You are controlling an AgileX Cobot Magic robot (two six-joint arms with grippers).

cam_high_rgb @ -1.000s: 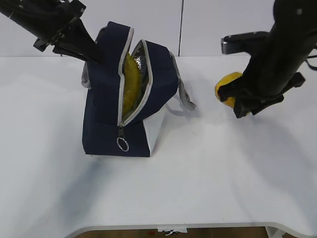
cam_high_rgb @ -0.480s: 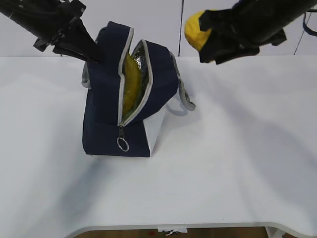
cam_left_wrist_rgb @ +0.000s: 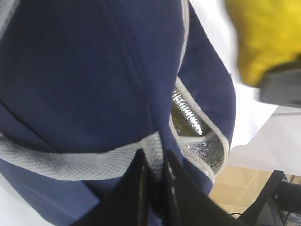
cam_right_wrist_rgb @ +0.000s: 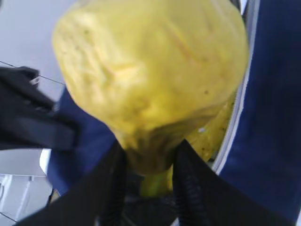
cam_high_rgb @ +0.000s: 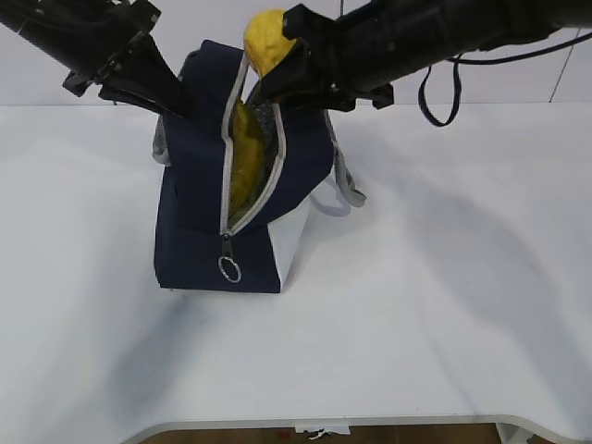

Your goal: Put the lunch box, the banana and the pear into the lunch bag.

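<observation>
The navy lunch bag stands left of centre with its zipper open. The banana shows inside the opening against the silvery lining. My right gripper is shut on the orange-yellow pear and holds it just above the bag's open top; the pear fills the right wrist view. My left gripper is shut on the bag's grey webbing handle at the bag's far left top, its jaws pinching the strap. The lunch box is hidden.
The bag's other grey handle hangs off its right side. The zipper's ring pull dangles at the bag's front. The white table reaches to its front edge below.
My right gripper has carried the pear up from the table on the right and leftward to above the bag's opening. The left gripper and the bag have not moved.
</observation>
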